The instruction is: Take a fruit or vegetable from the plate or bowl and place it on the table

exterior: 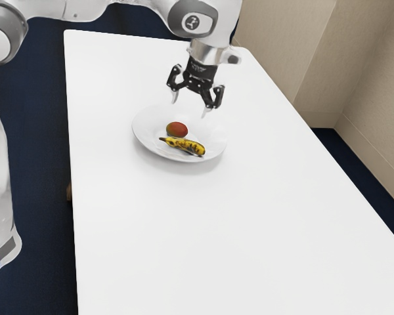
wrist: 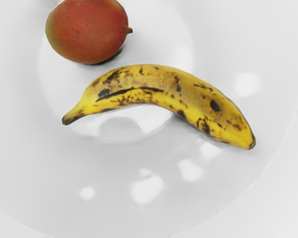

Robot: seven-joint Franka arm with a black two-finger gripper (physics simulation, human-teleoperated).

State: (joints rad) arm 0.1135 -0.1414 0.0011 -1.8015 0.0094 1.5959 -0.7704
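Exterior view first. My arm (exterior: 144, 3) comes in along the top from the exterior view's left, with the jaws pointing down over the plate (exterior: 142, 136). They're wide, dark fingers (exterior: 175, 97) spread well apart, and I've got nothing between them. They hang above the fruit, in the air, not touching anything.

So the fruit: there's a mango (exterior: 176, 129), mostly red, and a banana (exterior: 186, 146), yellow with dark marks all over. Both are in the plate, so neither one is out on the worktop (exterior: 203, 243) yet. The banana lies on its side, its thin dark end toward the exterior view's left and the fatter end over by the rim. The plate itself is plain white, sitting flat on the white worktop. Past that there's dark blue floor (exterior: 39, 164) and a beige wall (exterior: 295, 52) on the exterior view's right.

Now the wrist view. I'm looking down into the plate at both of them. The banana is bent like a shallow arch, its outer curve facing the mango, and it's pretty spotty, with one long black streak near the thin end. The mango is just beside it with a little gap, greenish brown around the edge, with a stubby stem poking out.
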